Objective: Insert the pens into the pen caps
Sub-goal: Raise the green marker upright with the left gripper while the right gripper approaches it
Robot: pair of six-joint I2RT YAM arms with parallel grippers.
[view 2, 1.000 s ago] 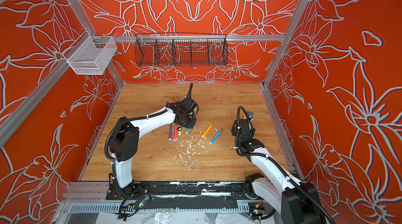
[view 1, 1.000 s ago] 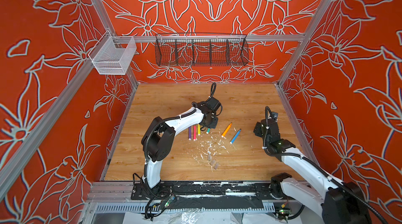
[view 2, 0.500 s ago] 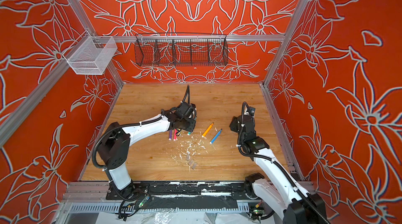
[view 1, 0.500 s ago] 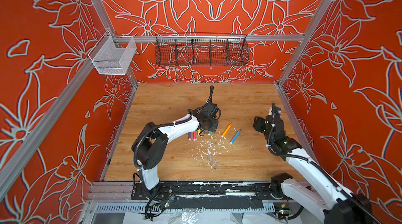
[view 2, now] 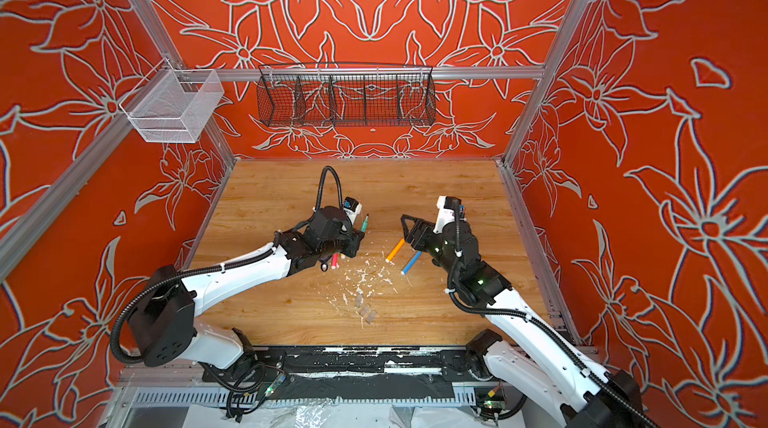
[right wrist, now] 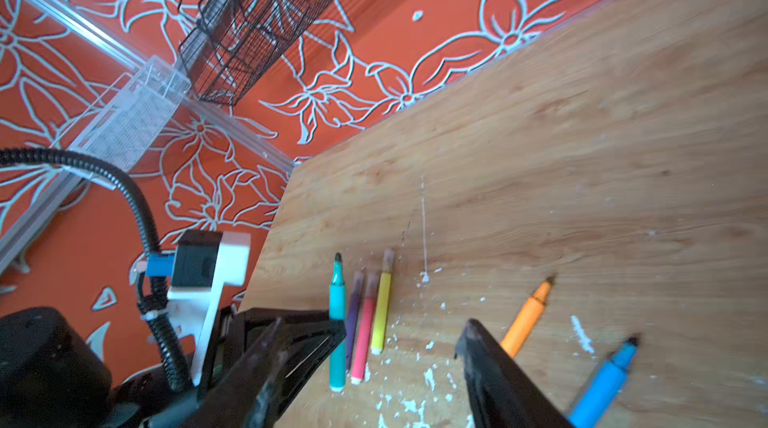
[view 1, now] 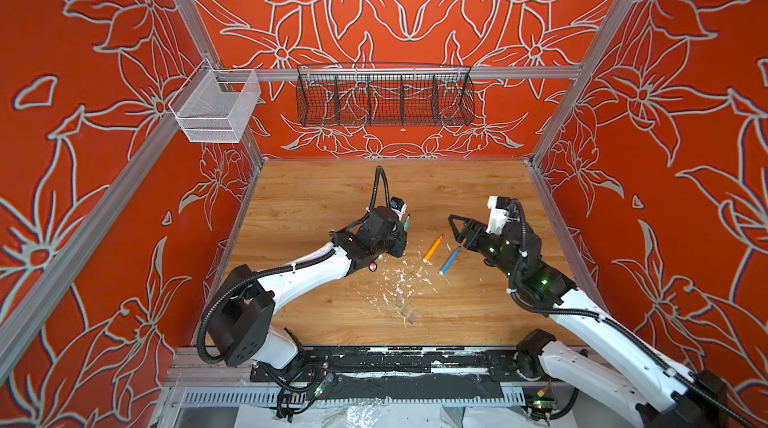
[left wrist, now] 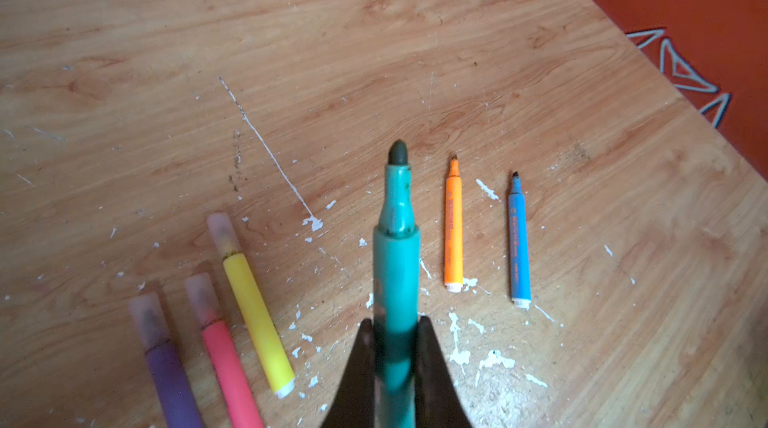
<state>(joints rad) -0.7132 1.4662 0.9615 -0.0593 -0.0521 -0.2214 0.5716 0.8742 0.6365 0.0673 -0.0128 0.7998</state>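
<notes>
**Item:** slim green marker pen (left wrist: 397, 264), uncapped, pinched around the middle of its barrel by the left tool (left wrist: 395, 324). Its long axis runs crosswise to the fingers, dark tip leading toward the far wall, and it is held off the wooden desk (view 1: 316, 197).

**Counterpart:** small clear plastic caps (view 1: 407, 309), a loose cluster on the desk. They lie back toward the robot's base, roughly between the arms (mouth direction too small to read).

**Right tool** (right wrist: 372, 326): spread and empty, near the uncapped orange pen (right wrist: 525, 322) and the uncapped blue pen (right wrist: 602, 380). It is judged the likelier to fetch a cap.
</notes>
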